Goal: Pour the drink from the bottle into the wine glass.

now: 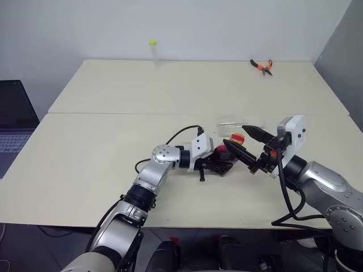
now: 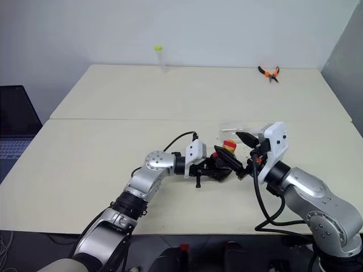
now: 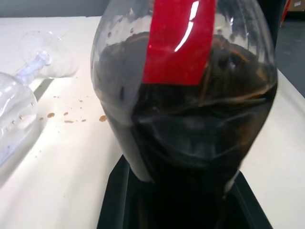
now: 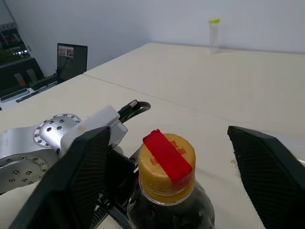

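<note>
The bottle (image 1: 226,154), round-bellied with a red label band, holds the dark brown drink (image 3: 190,138). My left gripper (image 1: 217,162) is shut on its belly, holding it upright at the table's middle. The yellow-and-red cap (image 4: 167,160) is on the neck. My right gripper (image 1: 246,144) is open, one black finger on either side of the cap, with a gap on each side. The clear wine glass (image 1: 243,122) lies on its side on the table just behind the bottle; its stem and foot (image 3: 40,55) show in the left wrist view.
A thin yellow-capped clear tube (image 1: 153,51) stands at the table's far edge. Orange-handled pliers (image 1: 262,66) lie at the far right. A laptop (image 1: 14,124) sits off the left edge. Small brown specks (image 3: 66,117) dot the table by the glass.
</note>
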`<state>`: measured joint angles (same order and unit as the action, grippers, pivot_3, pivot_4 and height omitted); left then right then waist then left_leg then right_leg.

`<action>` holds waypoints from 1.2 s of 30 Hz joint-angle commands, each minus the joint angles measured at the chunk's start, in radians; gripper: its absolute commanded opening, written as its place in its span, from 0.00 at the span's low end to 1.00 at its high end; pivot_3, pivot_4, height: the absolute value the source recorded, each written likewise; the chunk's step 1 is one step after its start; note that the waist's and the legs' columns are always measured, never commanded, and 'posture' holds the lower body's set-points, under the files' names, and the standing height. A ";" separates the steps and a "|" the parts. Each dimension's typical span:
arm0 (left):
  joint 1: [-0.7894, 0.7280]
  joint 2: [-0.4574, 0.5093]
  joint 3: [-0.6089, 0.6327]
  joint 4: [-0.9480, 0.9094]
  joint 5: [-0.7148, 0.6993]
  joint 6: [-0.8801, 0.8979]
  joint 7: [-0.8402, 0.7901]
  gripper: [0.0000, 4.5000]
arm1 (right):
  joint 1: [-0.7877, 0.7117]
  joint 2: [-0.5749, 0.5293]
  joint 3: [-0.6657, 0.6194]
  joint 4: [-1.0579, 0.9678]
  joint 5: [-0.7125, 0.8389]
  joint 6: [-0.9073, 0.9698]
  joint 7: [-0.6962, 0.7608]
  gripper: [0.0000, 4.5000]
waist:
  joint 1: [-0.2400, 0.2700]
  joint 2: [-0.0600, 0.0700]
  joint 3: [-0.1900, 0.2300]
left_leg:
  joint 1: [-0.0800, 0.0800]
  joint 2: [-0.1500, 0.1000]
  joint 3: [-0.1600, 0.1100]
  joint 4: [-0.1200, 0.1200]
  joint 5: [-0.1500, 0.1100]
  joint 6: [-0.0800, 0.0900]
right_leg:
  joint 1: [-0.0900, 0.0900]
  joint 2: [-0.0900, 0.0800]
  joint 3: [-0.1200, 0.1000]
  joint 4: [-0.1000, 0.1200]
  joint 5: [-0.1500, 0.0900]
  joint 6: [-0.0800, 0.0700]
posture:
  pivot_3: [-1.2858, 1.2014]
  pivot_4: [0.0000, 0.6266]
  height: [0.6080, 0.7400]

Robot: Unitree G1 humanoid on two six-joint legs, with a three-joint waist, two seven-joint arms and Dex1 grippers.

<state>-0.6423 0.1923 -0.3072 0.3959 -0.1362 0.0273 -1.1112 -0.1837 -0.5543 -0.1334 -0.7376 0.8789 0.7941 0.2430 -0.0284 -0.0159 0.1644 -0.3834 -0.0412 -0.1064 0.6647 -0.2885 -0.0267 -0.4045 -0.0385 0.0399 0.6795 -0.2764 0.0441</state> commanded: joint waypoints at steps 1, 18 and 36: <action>-0.028 -0.008 0.024 -0.026 -0.015 -0.026 0.009 0.14 | -0.010 -0.001 -0.008 -0.018 0.002 -0.017 0.010 0.64 | 0.000 0.000 0.000 | 0.000 0.000 0.000 0.000 0.000 0.000 | 0.000 0.000 0.000 0.000 0.000 0.000 | 0.52 0.24 1.00; -0.020 -0.008 0.023 -0.043 -0.020 -0.021 0.021 0.14 | -0.023 0.048 -0.047 0.029 0.009 -0.052 0.025 0.26 | 0.000 0.000 0.000 | 0.000 0.000 0.000 0.000 0.000 0.000 | 0.000 0.000 0.000 0.000 0.000 0.000 | 0.52 0.24 1.00; 0.013 0.018 0.038 -0.158 -0.110 0.042 -0.040 0.14 | 0.305 -0.140 -0.262 -0.017 -0.042 -0.112 0.076 0.26 | 0.004 0.000 0.000 | -0.001 -0.001 0.001 0.000 0.000 0.000 | 0.000 0.000 0.000 -0.001 0.000 0.000 | 0.52 0.24 1.00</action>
<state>-0.6270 0.2125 -0.2760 0.3093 -0.2067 0.0668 -1.1277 0.0918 -0.6694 -0.3758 -0.7237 0.8997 0.7293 0.2812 -0.0240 -0.0158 0.1643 -0.3836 -0.0415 -0.1054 0.6644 -0.2887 -0.0265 -0.4043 -0.0385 0.0403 0.6793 -0.2766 0.0444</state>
